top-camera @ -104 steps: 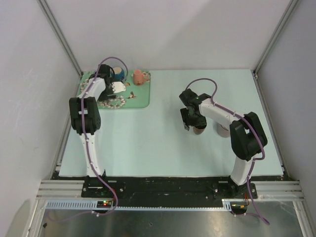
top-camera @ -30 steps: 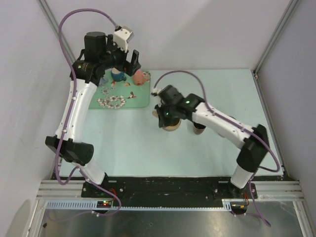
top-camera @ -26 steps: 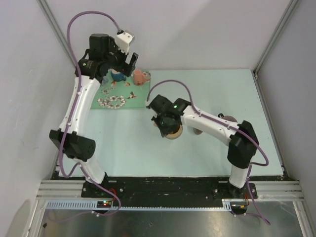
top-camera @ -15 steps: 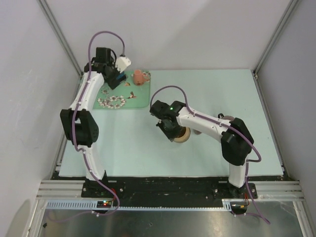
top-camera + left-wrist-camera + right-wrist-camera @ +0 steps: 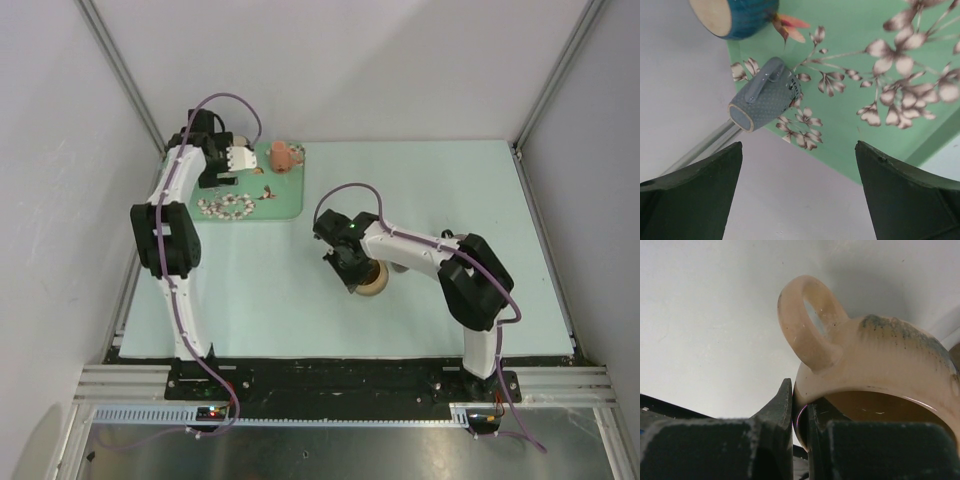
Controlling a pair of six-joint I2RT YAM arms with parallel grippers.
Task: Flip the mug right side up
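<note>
My right gripper (image 5: 800, 410) is shut on the rim of the beige mug (image 5: 880, 370), one finger outside the wall and one inside, just beside its ring handle (image 5: 807, 322). In the top view the mug (image 5: 371, 281) hangs tilted at mid-table under the right gripper (image 5: 353, 272), its round end facing up and toward the front. Far off at the back left, my left gripper (image 5: 222, 166) is open over the green mat (image 5: 285, 203), holding nothing.
On the flowered green mat (image 5: 865, 75) a grey dotted mug (image 5: 765, 95) stands upside down beside a teal mug (image 5: 735, 15). A pink mug (image 5: 283, 155) stands at the mat's far edge. A brown object (image 5: 399, 265) sits behind the right forearm.
The right arm has carried the beige mug toward the front and right while turning it. The left arm has come down from high up to hover low over the mat.
</note>
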